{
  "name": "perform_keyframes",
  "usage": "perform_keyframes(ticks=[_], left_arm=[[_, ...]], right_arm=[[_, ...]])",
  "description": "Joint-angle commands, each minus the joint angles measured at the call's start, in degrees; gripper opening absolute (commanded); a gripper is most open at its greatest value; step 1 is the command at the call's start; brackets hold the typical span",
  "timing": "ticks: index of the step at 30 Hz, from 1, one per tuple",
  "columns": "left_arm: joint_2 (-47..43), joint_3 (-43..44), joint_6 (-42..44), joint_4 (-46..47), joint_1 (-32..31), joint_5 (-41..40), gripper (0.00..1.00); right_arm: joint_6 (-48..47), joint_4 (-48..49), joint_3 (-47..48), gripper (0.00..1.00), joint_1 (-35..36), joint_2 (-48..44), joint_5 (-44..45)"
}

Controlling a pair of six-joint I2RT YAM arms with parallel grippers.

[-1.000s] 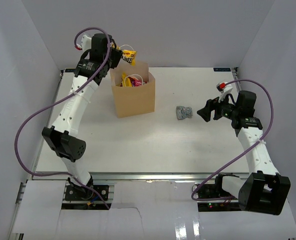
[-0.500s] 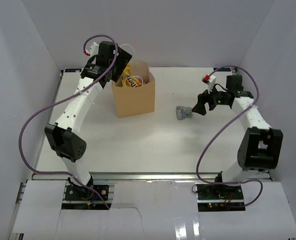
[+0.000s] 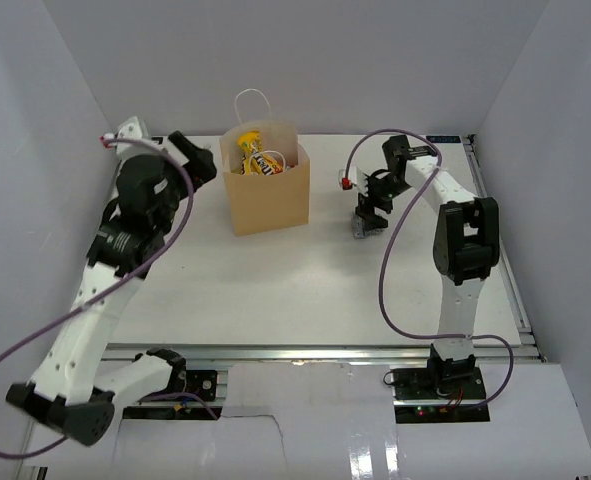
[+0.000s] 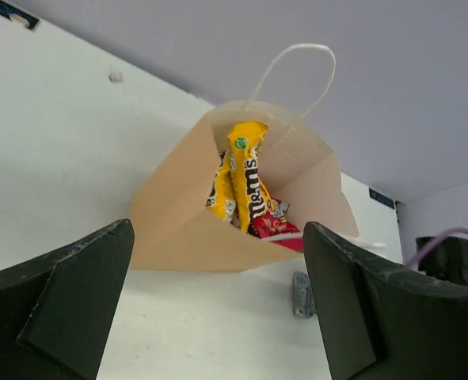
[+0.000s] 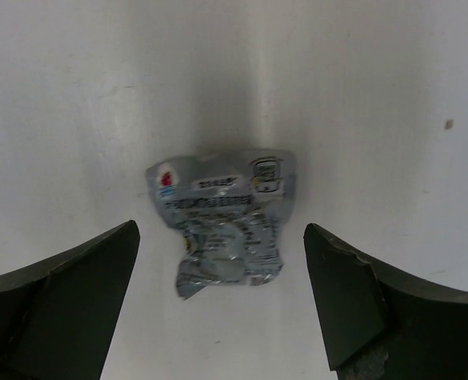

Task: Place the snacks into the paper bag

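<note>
The tan paper bag stands upright at the back of the table, its white handle raised. Inside it are snacks: a yellow packet standing on end and a red one beside it. My left gripper is open and empty, just left of the bag and looking into its mouth. A crinkled silver packet lies flat on the table to the right of the bag. My right gripper hovers open directly over it, one finger on each side, not touching.
The white table is boxed in by pale walls at the left, back and right. Purple cables loop off both arms. The right arm's links reach from the near edge to the back right.
My left gripper has opened, dropped the yellow packet into the bag and pulled back to the left. My right arm has swung left and now sits over the silver packet.
</note>
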Motion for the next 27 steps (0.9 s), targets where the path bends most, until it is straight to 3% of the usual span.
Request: perform_keyframes(ticks=[1,5,11,16,19,27], left_arm=[[-11.2,-8.6,6.6,2.0,0.6,-3.6,0.98],[-21.7,-19.7,-2.6,-7.6,0.7,-3.0,0.98],[-31.0,-31.3,-13.1,-10.7,0.7,0.1,0.98],[-32.8,-36.3,-18.0,-10.4,0.7,2.0,0.98],[-31.4,-37.0,-18.2,-9.8,0.7,3.1,0.98],[-30.0,-38.5,-19.1,-8.3,0.7,5.1,0.98]], right_arm=[[3.3,1.1,7.5,0.9,0.9,5.4,6.6],[6.1,0.1,11.5,0.95,1.8,9.3,8.9],[6.5,1.2,8.1,1.0,2.5,10.4,12.1],[9.2,1.7,7.3,0.86,2.6,11.8,13.0],[11.1,1.7,6.5,0.68,2.6,12.1,12.6],[12.8,2.1,1.0,0.39,2.4,9.1,10.4]])
